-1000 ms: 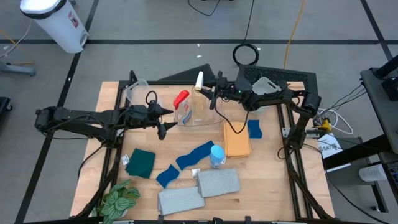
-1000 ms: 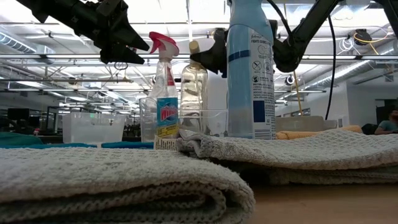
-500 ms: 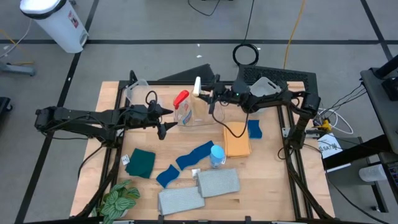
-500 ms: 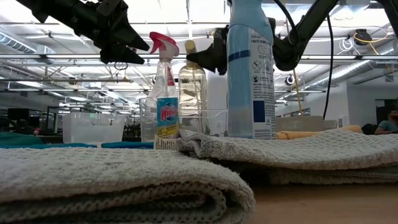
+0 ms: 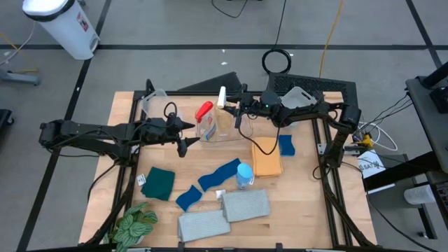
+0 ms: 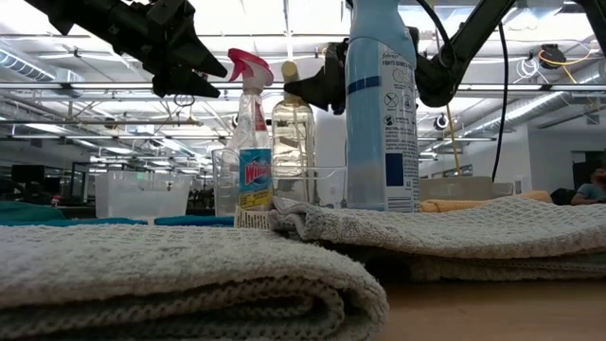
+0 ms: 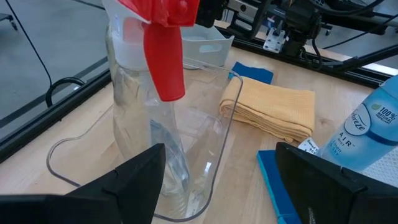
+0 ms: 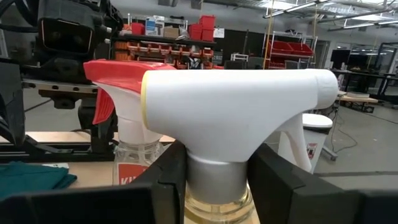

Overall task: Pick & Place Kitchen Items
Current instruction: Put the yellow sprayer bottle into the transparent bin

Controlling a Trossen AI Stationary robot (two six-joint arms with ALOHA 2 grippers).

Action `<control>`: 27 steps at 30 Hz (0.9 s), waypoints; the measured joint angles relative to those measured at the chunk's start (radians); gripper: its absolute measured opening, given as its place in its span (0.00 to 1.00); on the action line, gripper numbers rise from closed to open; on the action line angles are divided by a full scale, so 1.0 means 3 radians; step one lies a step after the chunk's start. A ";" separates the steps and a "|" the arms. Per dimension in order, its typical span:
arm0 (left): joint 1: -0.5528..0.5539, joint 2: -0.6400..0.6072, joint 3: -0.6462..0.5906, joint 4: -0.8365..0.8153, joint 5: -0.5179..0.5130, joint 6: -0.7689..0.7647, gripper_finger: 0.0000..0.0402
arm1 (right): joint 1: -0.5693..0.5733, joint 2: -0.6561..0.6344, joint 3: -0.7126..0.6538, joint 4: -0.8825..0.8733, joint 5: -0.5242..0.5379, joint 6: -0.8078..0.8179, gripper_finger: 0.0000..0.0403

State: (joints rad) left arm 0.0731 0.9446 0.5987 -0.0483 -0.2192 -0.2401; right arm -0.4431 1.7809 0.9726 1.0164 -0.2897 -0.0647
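On the table's left, the left gripper hangs with its fingers spread and nothing between them, just beside the clear tub and aimed at the red-trigger bottle standing inside it; it looks to have released that bottle there and to be waiting clear of it. Moving right, the right gripper is clamped around the neck of the white-trigger bottle, gripping below the spray head so the bottle hangs upright. That bottle sits over the same tub, right next to the red-trigger one, probably being set down; whether its base touches the tub floor cannot be told. Further right lies the orange cloth; the blue-capped bottle and grey towels wait nearer the front edge.
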 joint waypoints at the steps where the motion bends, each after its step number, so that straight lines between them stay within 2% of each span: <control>1: 0.0000 0.0000 0.0000 0.0000 0.0000 0.0000 0.77 | 0.0000 0.0000 0.0000 -0.0004 0.0000 0.0000 0.27; 27: 0.0000 0.0000 0.0000 0.0000 -0.0001 0.0000 0.77 | -0.0001 -0.0004 0.0003 -0.0272 0.0264 0.0005 0.31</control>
State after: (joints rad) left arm 0.0731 0.9447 0.5987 -0.0483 -0.2194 -0.2401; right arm -0.4435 1.7798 0.9733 0.9348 -0.2104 -0.0631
